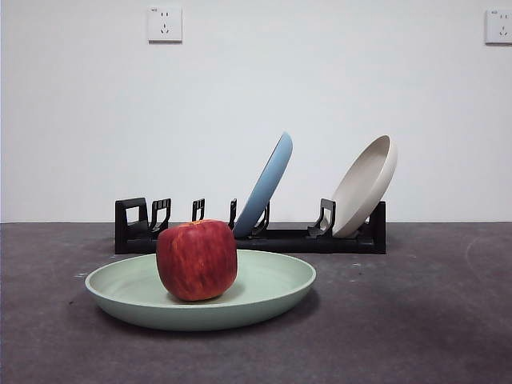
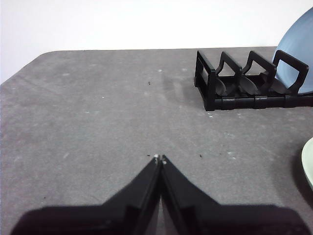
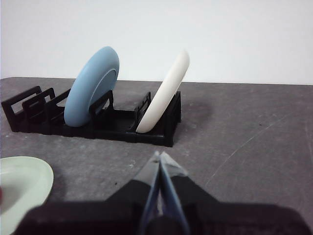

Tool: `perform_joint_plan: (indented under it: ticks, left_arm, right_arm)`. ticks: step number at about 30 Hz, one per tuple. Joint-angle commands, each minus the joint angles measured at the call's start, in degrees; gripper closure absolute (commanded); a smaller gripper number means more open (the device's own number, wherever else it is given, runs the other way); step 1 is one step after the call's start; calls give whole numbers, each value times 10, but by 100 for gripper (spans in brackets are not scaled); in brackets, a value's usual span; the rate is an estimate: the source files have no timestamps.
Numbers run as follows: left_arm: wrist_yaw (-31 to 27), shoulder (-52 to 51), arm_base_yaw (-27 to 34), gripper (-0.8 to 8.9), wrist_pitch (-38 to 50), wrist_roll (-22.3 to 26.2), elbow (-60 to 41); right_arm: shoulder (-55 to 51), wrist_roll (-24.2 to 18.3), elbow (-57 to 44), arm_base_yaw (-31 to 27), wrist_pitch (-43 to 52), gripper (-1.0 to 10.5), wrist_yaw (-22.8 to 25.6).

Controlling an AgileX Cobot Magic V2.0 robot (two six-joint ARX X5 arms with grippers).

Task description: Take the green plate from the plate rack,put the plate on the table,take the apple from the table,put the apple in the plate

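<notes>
I'm seeing the table (image 1: 416,320) looking matt, dark grey, faintly scuffed; the green plate (image 1: 272,292) is showing a smooth matt finish; the apple (image 1: 197,259) is gleaming slightly, streaked; the rack (image 1: 304,238) is looking like black plastic.

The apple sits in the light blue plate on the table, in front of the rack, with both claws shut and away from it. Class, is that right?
Not quite. The front view shows the apple sitting in the green plate on the table; the light blue plate leans in the plate rack. The rest holds: left claw and right claw are shut, away.
</notes>
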Motion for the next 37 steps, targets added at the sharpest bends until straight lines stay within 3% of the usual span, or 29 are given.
perform_joint_plan:
  ticks: [1,16,19,37]
  left_arm:
    - [0,-1,2,817,2,-4,-8]
    - [0,-1,2,817,2,-4,-8]
    - [0,-1,2,817,2,-4,-8]
    - [-1,-1,2,817,2,-4,-8]
  right_arm:
    - [-12,10,-38,1,27,946,2]
    - [-43,-1,-80,5,-23,946,2]
    - [-43,21,-80,5,-21,946,1]
    - [-40,20,-80,5,-21,946,2]
